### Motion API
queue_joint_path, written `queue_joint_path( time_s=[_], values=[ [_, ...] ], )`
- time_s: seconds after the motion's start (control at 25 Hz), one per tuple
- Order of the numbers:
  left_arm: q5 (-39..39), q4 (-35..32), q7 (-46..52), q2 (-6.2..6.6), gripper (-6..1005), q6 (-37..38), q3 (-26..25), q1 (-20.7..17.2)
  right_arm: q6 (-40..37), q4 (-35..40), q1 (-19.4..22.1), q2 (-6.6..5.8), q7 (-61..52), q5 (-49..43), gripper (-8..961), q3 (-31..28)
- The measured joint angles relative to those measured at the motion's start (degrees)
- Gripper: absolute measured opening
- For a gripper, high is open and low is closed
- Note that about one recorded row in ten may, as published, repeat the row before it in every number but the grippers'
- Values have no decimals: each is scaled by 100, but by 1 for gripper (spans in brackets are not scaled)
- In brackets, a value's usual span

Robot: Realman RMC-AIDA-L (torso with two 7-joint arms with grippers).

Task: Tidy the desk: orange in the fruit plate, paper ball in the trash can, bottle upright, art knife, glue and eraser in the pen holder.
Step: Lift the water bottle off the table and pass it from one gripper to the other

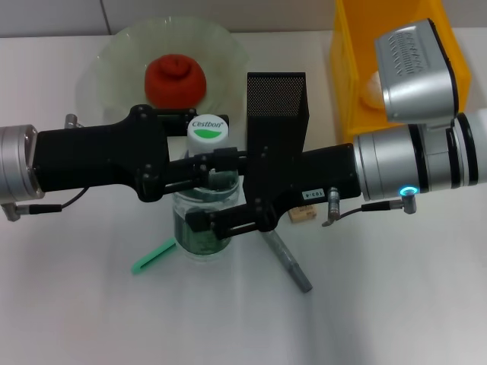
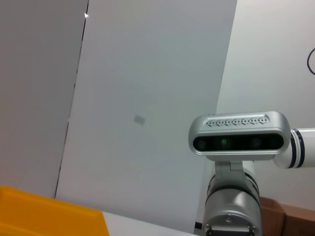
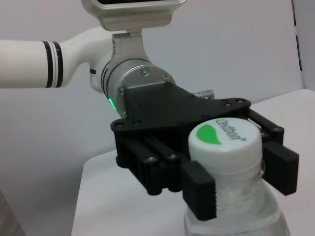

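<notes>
The yellow trash can [image 1: 346, 68] stands at the back right of the white desk [image 1: 396, 304], the fruit plate [image 1: 114, 68] with the orange [image 1: 176, 78] at the back left, the pen holder [image 1: 276, 103] between them. The bottle [image 1: 202, 228] stands upright at centre. The left claw [image 1: 199, 169] is clamped at its neck, the right claw [image 1: 221, 223] around its body. Best let go one claw at a time, gently, so it stays standing. Plain pale walls surround the desk.
</notes>
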State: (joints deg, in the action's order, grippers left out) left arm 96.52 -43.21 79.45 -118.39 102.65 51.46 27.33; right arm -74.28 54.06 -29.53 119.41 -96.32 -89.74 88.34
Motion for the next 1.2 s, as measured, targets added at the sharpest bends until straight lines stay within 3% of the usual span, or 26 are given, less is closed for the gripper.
queue_joint_path(
  time_s=[0.56,1.2],
  values=[
    [-112,-4,0,33,453,2,-96,-45,27,-1,55,20,179,75,703,-46],
    [-123,-335,82,40,451,237,-794,-205,38,-442,80,15,687,502,698,-45]
  ],
)
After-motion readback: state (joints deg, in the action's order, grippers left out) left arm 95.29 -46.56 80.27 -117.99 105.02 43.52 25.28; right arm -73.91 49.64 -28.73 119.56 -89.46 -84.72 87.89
